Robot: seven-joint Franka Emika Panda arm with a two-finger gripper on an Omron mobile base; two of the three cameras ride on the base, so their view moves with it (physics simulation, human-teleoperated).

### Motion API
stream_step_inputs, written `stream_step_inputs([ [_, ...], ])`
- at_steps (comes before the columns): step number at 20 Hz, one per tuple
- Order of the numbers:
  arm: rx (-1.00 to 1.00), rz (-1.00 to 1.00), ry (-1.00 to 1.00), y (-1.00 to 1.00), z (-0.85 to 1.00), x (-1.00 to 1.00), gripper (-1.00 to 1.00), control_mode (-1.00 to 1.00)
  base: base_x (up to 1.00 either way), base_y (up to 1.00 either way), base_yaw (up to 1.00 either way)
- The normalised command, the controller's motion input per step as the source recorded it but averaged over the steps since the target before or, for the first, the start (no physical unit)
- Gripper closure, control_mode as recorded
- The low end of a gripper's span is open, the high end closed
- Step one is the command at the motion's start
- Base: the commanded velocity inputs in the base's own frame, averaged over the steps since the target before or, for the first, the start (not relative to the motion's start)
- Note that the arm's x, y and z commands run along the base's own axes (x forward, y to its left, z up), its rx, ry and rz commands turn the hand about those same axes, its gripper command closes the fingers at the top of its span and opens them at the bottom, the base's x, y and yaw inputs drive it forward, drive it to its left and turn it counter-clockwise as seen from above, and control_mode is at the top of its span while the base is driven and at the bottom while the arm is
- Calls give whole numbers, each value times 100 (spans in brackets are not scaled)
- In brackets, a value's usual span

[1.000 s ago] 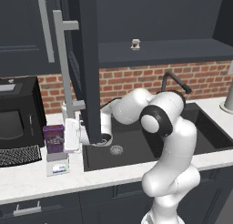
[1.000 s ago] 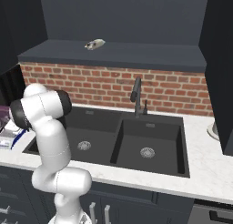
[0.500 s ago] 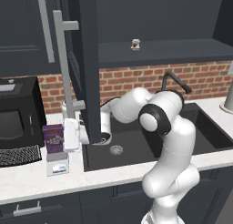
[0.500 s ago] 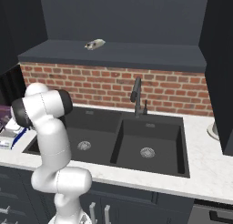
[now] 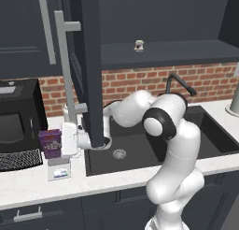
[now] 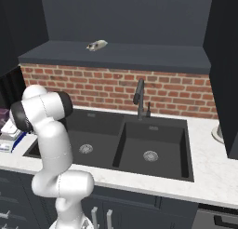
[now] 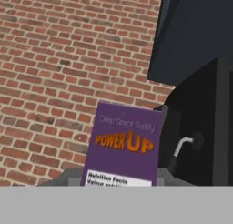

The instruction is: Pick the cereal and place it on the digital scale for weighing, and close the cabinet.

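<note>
- Now the cereal (image 5: 50,143) is sitting a touch further toward the microwave (image 5: 16,119) than it was a second ago, while the digital scale (image 5: 59,169) below it is keeping its place (both base cameras are holding steady, so the shift is the box's own).
- The gripper (image 5: 63,141) has drifted the same small way, so box and hand are travelling together.
- That is telling me the placing step is in its last adjustment: the box is hanging upright just over the scale's platform, its far edge overhanging the side nearest the microwave. I cannot tell whether its base is touching the platform yet.
- The jaws are pinching the cereal, spread wide on the box's narrow sides; nothing is suggesting a release so far.
- The arm is reaching low and sideways from above the black sink (image 5: 140,149), its forearm passing under the open cabinet door (image 5: 91,61) and the hand lying level, just above the scale.
- In the hand view the purple box front (image 7: 124,143) is standing close ahead, orange lettering readable, brick wall behind it.
- The cabinet door is standing open well above the scale, its silver bar handle (image 5: 65,70) untouched, so closing it is remaining to be done.
</note>
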Motion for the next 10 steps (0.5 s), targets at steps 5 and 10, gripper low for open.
stream_step_inputs([
  [5, 0, 0, 0, -2, 0, 0, -100, -100, 0, 0, 0],
  [10, 1, 0, -4, -37, 0, -16, -100, -100, 0, 0, 0],
])
